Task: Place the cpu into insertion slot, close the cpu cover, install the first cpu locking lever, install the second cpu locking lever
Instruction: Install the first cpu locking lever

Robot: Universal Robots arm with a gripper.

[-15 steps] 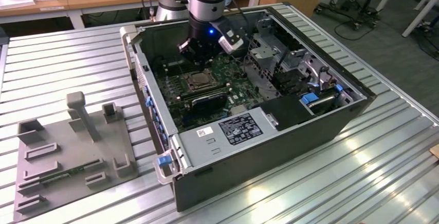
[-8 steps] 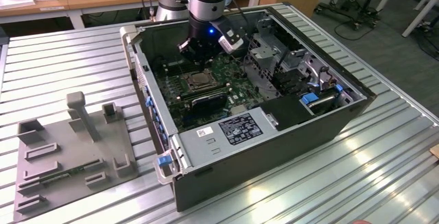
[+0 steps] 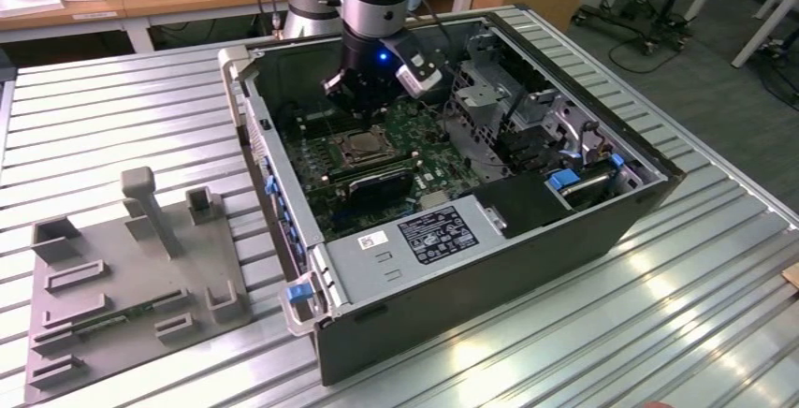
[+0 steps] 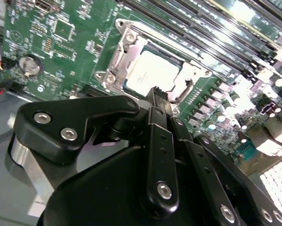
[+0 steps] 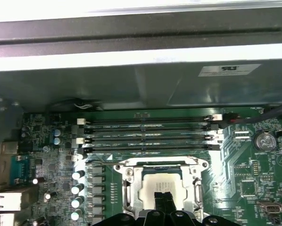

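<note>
The cpu (image 5: 162, 186) sat flat in the insertion slot (image 3: 357, 144). Its pale top showed through the open middle of the cpu cover (image 5: 195, 186), which lay down around its edges. The gripper (image 5: 162, 201) hung over one edge of the chip, fingers pressed together with nothing between them; we could not tell whether the tips touched the metal. The long black memory slots (image 5: 148, 136) ran along one side of the socket, just beside the frame. A row of capacitors (image 5: 77, 188) stood close by on another side. The green motherboard (image 5: 244, 174) lay deep in the open computer case (image 3: 500, 277). Its walls rose around the arm, so the only free room was above. The case stood on a ribbed metal table (image 3: 112, 109).
</note>
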